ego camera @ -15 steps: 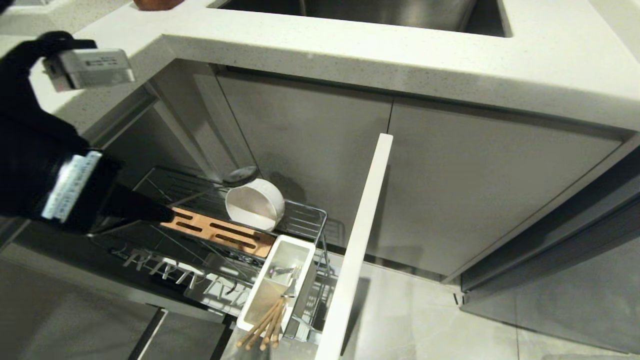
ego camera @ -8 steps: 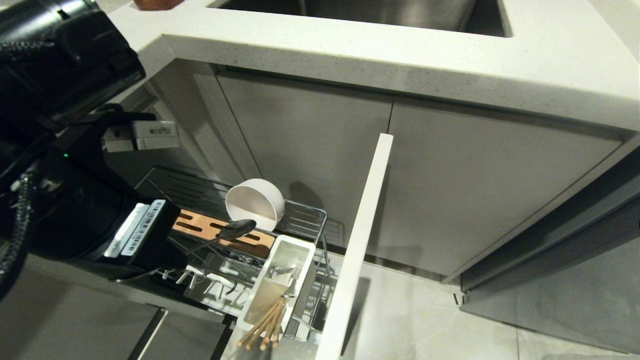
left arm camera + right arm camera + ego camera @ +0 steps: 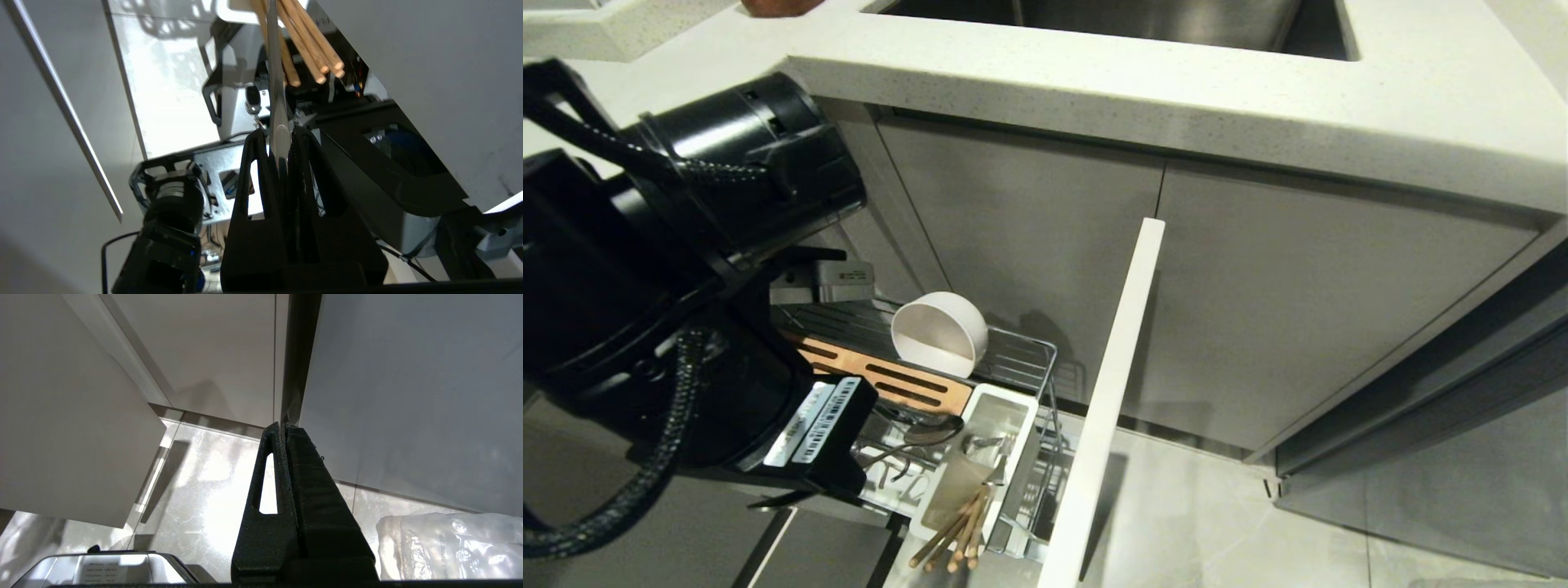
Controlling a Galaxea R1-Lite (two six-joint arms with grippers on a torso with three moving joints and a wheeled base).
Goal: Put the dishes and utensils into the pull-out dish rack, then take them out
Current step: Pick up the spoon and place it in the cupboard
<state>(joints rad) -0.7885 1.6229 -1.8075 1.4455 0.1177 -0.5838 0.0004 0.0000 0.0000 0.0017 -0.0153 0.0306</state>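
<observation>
Chrome wire is showing between the arm and the cabinet: the pull-out dish rack [image 3: 1021, 359] with its slotted wooden strip [image 3: 890, 384] is standing drawn out below the speckled white table [image 3: 1176, 90]. The left gripper [image 3: 281, 136] is pinching the slim handle of the shiny metal spoon [image 3: 927, 431], its black fingers [image 3: 255, 171] pressing on the metal from both sides. A second ago the spoon's bowl was hanging up by the round cream-white bowl [image 3: 939, 333]; now it is lying low, just beside the white rectangular utensil caddy [image 3: 980, 465], and the bulky black arm has swung in over the rack, covering most of the prong row. The thin light-wood chopsticks [image 3: 952, 531] are leaning in the caddy's near end as before, and the cream bowl is sitting tipped on its side against the wire. The right gripper [image 3: 286, 428] is hanging parked near the floor, fingers pressed together on nothing.
</observation>
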